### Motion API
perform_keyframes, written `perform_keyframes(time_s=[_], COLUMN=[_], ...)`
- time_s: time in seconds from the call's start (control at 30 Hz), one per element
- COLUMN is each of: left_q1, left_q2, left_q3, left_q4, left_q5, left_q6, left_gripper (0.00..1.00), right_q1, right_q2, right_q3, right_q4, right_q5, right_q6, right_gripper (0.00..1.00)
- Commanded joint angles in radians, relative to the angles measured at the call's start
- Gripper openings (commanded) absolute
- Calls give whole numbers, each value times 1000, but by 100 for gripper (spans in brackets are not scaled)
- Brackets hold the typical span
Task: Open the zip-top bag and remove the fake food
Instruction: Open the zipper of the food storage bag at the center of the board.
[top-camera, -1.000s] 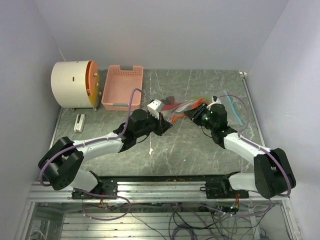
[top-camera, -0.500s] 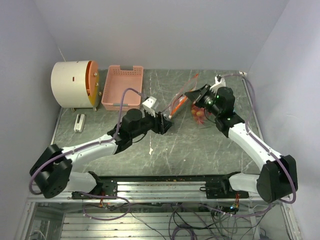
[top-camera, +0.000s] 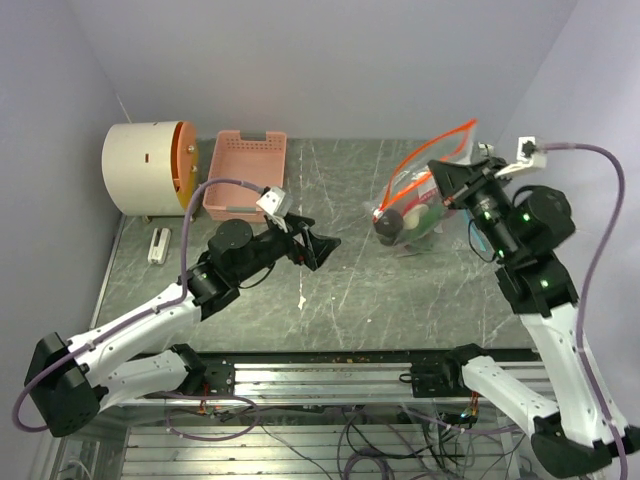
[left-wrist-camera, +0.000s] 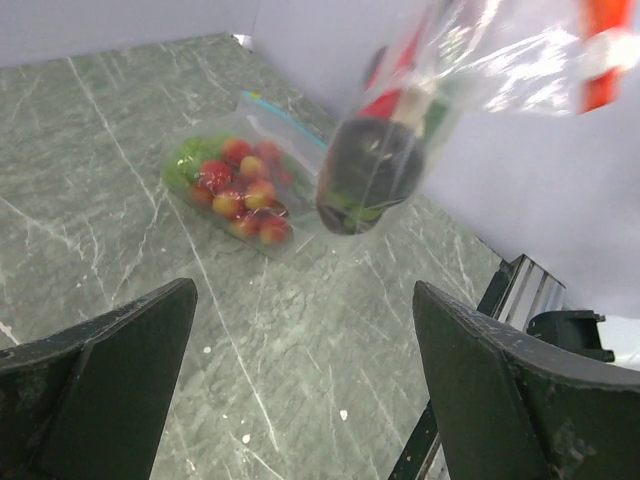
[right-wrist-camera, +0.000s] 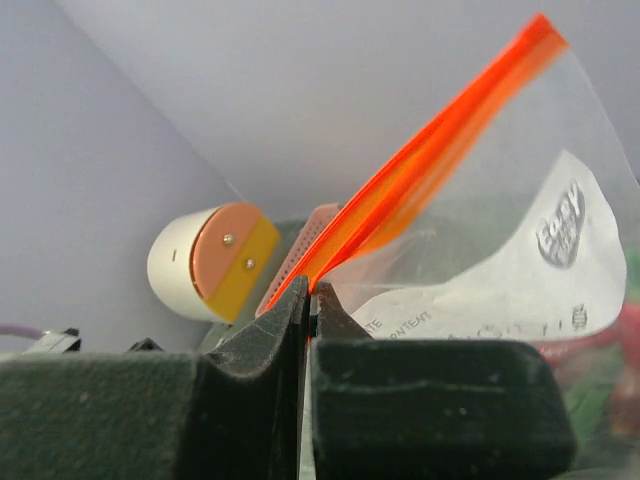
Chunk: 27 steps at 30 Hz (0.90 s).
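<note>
1. Right gripper (right-wrist-camera: 308, 300) is pinched tight on the zip-top bag's (right-wrist-camera: 480, 230) orange strip, so the bag dangles over the table (top-camera: 340, 290).
2. Fake food (left-wrist-camera: 368, 172) sags at the bottom and it's blurry. Only a dark purple piece reads clearly.
3. Left gripper (left-wrist-camera: 303, 300) is spread wide, holding nothing.
4. Second bag (left-wrist-camera: 235, 190) lies flat, edge hidden behind the hanging one.

- zip-top bag (top-camera: 425, 195): clear plastic, orange zip strip, white label panel with grey print
- fake food (left-wrist-camera: 365, 175) inside it: dark purple piece, bits of green and red
- second bag (left-wrist-camera: 235, 185): clear, teal-blue zip strip; contents red, yellow-orange and green
- table (top-camera: 340, 290): grey-green stone pattern, thin white veins
- basket (top-camera: 245, 175): pink, slotted
- drum (top-camera: 145, 168): cream body, orange face
- left gripper (left-wrist-camera: 300, 400), right gripper (right-wrist-camera: 310, 300): black
- left arm (top-camera: 140, 318), right arm (top-camera: 555, 335): white shells, black joints
- walls: pale lavender
</note>
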<state>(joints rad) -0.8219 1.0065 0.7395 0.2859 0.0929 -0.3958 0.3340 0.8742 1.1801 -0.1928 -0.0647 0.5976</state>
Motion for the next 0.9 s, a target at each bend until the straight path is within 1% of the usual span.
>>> perform_keyframes(time_s=[0.0, 0.1, 0.23, 0.33, 0.4, 0.43, 0.53, 0.63, 0.73, 0.87], left_q1=[-6, -6, -6, -6, -6, -6, -6, -6, -6, -6], left_q2=[30, 57, 99, 124, 128, 126, 115, 103, 93, 80], left_q3=[19, 17, 28, 44, 48, 46, 37, 34, 36, 44], left_q4=[-28, -2, 15, 16, 13, 15, 8, -7, -24, -54], left_q5=[-3, 26, 63, 83, 84, 81, 69, 57, 44, 22], left_q6=[17, 7, 0, 1, 2, 3, 5, 10, 19, 36], left_gripper=[99, 99, 98, 98, 98, 98, 98, 98, 98, 98], right_q1=[-3, -4, -3, -3, -3, -3, -3, -4, -6, -17], right_q2=[-86, -169, -235, -258, -257, -255, -223, -134, -16, 152], right_q3=[-6, -72, -88, -104, -152, -212, -345, -407, -395, -325], right_q4=[-194, -263, -342, -363, -360, -349, -258, -150, -24, 109], right_q5=[103, 177, 203, 200, 200, 200, 223, 282, 335, 386], right_q6=[-77, -85, -85, -94, -100, -106, -118, -139, -187, -253], right_gripper=[0, 0, 0, 0, 0, 0, 0, 0, 0, 0])
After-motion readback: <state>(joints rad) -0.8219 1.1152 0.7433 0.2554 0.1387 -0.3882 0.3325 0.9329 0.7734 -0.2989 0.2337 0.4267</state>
